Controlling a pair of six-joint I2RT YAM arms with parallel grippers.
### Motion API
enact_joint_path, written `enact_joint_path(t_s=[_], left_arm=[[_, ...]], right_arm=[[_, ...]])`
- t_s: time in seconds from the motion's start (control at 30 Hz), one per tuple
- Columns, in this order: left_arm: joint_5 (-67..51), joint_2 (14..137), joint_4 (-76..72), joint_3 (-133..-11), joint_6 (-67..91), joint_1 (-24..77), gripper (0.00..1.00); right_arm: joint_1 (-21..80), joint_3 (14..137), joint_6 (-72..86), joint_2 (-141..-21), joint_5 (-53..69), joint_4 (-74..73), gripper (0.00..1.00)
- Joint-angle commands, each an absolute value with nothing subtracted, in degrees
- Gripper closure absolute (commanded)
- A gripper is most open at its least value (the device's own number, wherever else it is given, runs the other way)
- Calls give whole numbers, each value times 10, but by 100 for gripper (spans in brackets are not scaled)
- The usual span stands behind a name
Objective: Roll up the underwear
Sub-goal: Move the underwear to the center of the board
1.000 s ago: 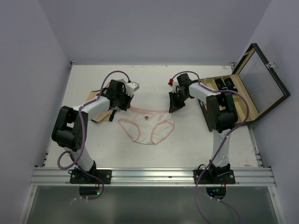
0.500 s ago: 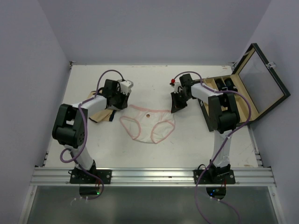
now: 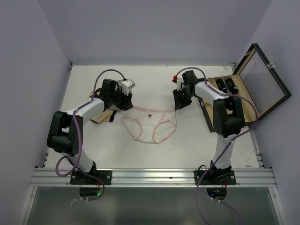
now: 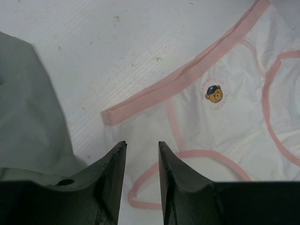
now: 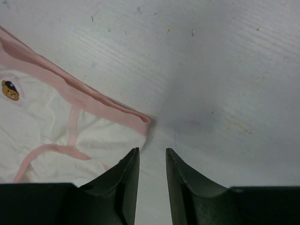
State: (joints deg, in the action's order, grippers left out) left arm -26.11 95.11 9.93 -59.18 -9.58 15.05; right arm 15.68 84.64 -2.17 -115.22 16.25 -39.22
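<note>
Tools of both arms hang at opposite ends of a waistband, each with its fingers a narrow gap apart and nothing held between them. The left tool (image 4: pixel 140 146) (image 3: pixel 123 100) points at the pink-trimmed corner of the underwear (image 4: pixel 225 126) on its own side, and the band's end lies just ahead of the fingertips. The right tool (image 5: pixel 151 152) (image 3: pixel 179 100) is placed the same way at the other corner. Whether either tool touches the fabric cannot be told from these views.

The underwear (image 3: pixel 150 124) (image 5: pixel 51 126) lies spread flat near the middle of the white desk (image 3: pixel 154 79), between the two arms. Its waistband is on the far side and its leg openings face the arm bases. A small bear print (image 4: pixel 214 93) sits just below the middle of the band.

A grey cloth (image 4: pixel 28 117) lies beside the left tool, apart from the garment. A tan cloth (image 3: pixel 97 117) shows partly under the left arm. An open wooden case (image 3: pixel 248 105) stands at the desk's right edge with its lid raised.
</note>
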Motion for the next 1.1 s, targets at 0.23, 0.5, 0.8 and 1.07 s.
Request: enact_joint_path(t_s=[0.23,0.5,0.8,1.07], left_arm=[[-303,1018,122,-594,-121,172,64],[-273,1082,135,-625,-106,172,63],[-333,1041,138,-606,-78,172,55],[-287,933,163,-614,-103,172,52]], right_arm=[[182,816,-7,-1099,287,-405,82],[183,793,-11,-1178,264,-386,87],[169,841,-62,-1165,190,-409,84],[169,863,-67,-1085,253,-434,76]])
